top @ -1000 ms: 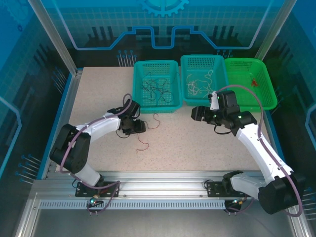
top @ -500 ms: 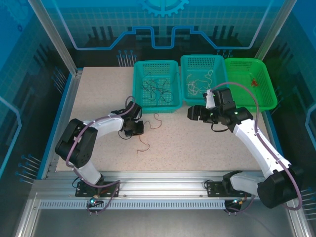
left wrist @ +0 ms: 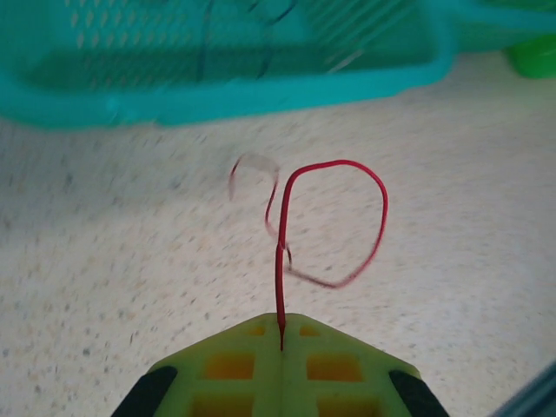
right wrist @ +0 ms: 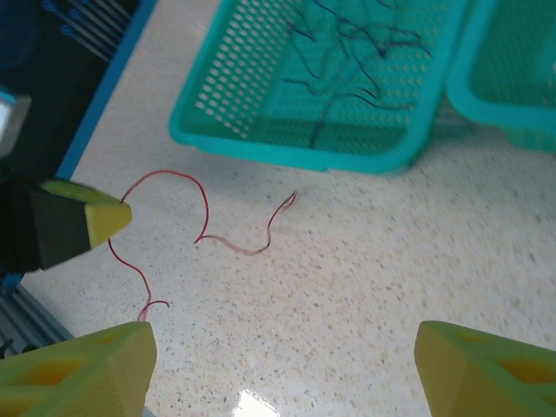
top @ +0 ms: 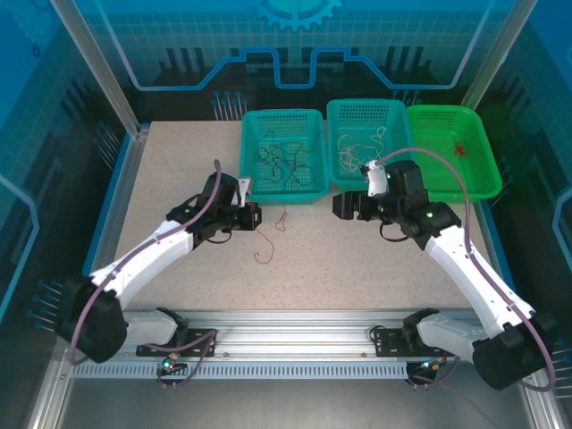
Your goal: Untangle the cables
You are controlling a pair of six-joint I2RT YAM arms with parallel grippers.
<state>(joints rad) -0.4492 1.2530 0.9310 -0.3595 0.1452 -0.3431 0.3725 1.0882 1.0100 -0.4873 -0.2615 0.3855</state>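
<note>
Now left fingers [left wrist: 281,343], apart one second ago, clamped on thin red wire [left wrist: 380,217]; wire trails over speckled tabletop [top: 357,268] beside teal mesh basket [top: 282,192]; right fingers [right wrist: 486,369] apart. Strand secured, likely ready for sorting.

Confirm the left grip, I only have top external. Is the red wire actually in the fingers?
Observer: Yes. Left wrist shows the red wire pinched at the seam of the shut left gripper, curling into a loop ahead.
Operator: Other arm?
Observer: Right gripper is open, bare table between its fingers.
Operator: Wire clear of the basket?
Observer: Right wrist shows its end stopping short of the teal basket rim.
</note>
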